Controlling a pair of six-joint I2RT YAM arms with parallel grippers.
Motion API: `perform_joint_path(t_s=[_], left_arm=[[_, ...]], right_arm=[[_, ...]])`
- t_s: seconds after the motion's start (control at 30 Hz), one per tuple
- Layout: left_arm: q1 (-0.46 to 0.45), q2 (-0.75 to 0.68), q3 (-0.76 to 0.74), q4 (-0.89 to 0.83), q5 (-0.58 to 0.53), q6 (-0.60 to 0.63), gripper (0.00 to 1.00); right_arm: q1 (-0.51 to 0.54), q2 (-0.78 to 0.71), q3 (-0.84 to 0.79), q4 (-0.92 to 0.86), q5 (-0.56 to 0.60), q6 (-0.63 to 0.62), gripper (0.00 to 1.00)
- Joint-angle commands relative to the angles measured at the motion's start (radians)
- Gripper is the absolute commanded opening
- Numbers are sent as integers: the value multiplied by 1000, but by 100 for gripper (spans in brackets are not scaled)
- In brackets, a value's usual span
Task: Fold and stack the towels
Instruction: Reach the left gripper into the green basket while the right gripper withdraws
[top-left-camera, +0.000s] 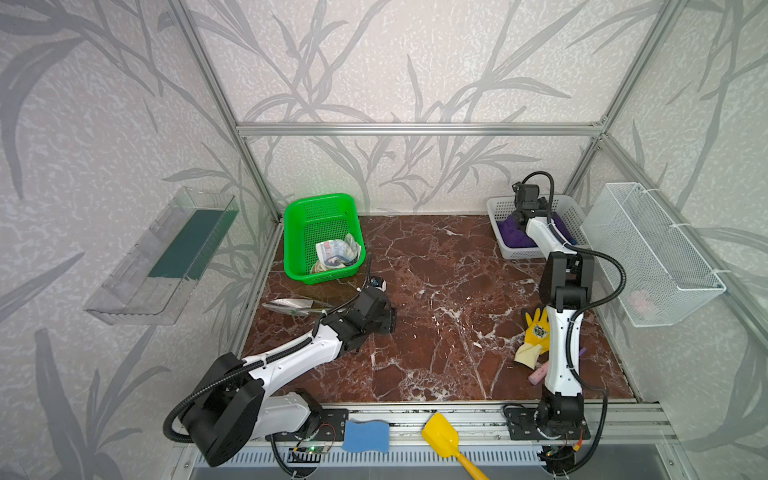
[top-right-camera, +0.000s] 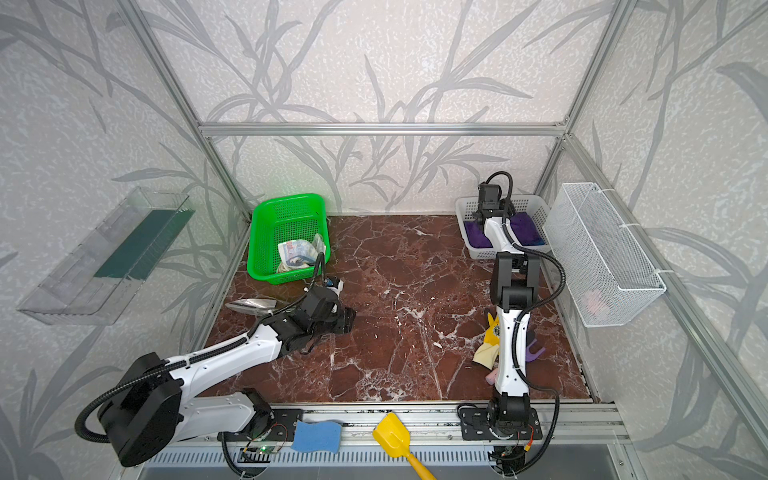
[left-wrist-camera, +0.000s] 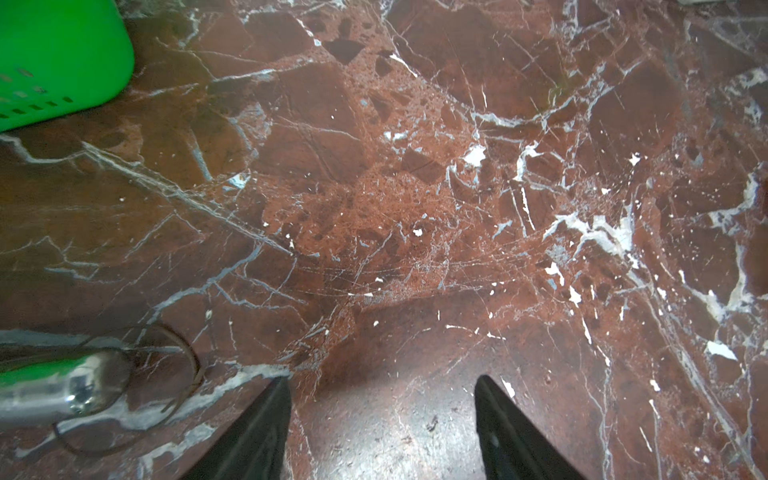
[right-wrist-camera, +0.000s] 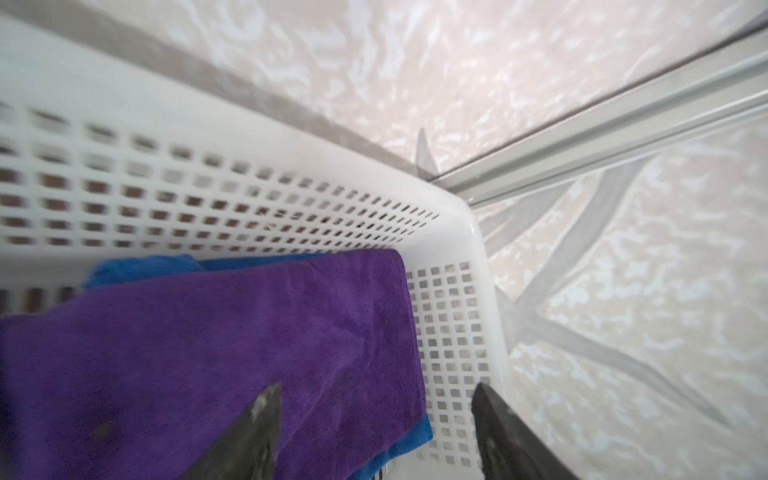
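at ten o'clock on the worktop (top-left-camera: 436, 291) the green basket (top-left-camera: 297, 232) holds the crumpled cream printed towel (top-left-camera: 334, 253). just off centre toward nine o'clock, the left claw (left-wrist-camera: 382, 382) is spread over bare marble, with nothing between its fingers. at two o'clock the white basket (right-wrist-camera: 249, 145) holds the purple towel (right-wrist-camera: 208, 332), which lies flat on the blue towel (right-wrist-camera: 141, 266). the right claw (right-wrist-camera: 376, 388) hangs spread above that basket's corner, gripping nothing.

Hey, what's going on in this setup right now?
Two robot arms are stacking towels. The right gripper hangs open over the white basket, where the purple towel lies folded on the blue towel. The left gripper is open and empty above the table, near the green basket holding the crumpled printed towel.
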Motion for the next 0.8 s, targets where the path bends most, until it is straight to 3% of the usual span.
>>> perform_joint_path(t_s=[0.0, 0.23, 0.43, 0.77], left_arm=[[12, -11, 46, -12, -89, 31, 78], [55, 26, 118, -34, -107, 56, 79], [101, 22, 140, -38, -66, 82, 79], [164, -9, 177, -78, -61, 124, 79]], right_arm=[[42, -99, -27, -39, -48, 75, 73], [131, -140, 31, -231, -171, 207, 75], [132, -102, 113, -438, -315, 395, 75], [133, -17, 162, -588, -438, 545, 75]])
